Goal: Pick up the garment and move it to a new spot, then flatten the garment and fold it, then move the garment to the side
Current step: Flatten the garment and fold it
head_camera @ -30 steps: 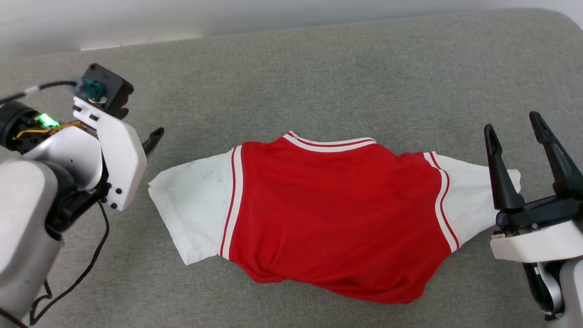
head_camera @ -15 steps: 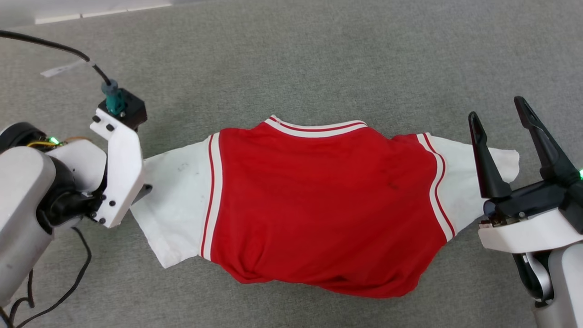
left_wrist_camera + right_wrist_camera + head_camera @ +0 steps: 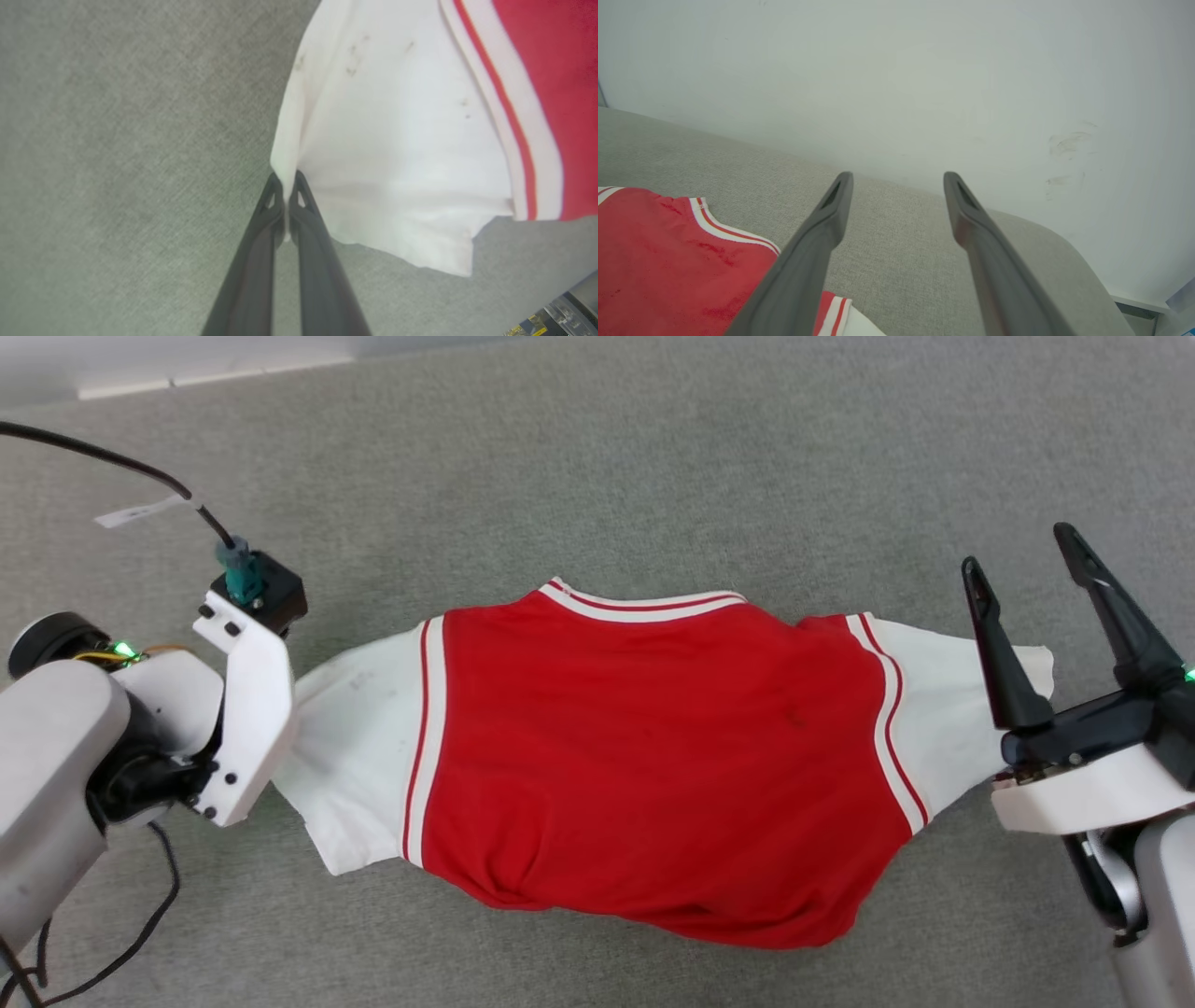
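a red jersey-style garment (image 3: 653, 756) with white short sleeves lies spread out, plain red face up, in the middle of a grey fabric surface (image 3: 653, 476), with its striped collar trim toward the far side. on the robot's left, the left end effector (image 3: 285, 179) is pinched closed on the outer edge of the near white sleeve (image 3: 397, 140). the left wrist view shows a thin fold of white cloth caught between the two dark fingertips, low against the surface. on the robot's right, the right end effector (image 3: 1018, 548) has its fingers spread wide and grips nothing. it is raised just beside the far white sleeve (image 3: 943, 709) and points toward a pale wall (image 3: 896, 70). the step in hand appears to be taking hold of the garment to lift it. to do it well, the right side likely needs to drop to its sleeve edge and close on both cloth layers, matching the left. the left pinch looks shallow, so a slow, level lift with both arms, keeping the cloth gently taut between them, should stop it slipping or bunching.
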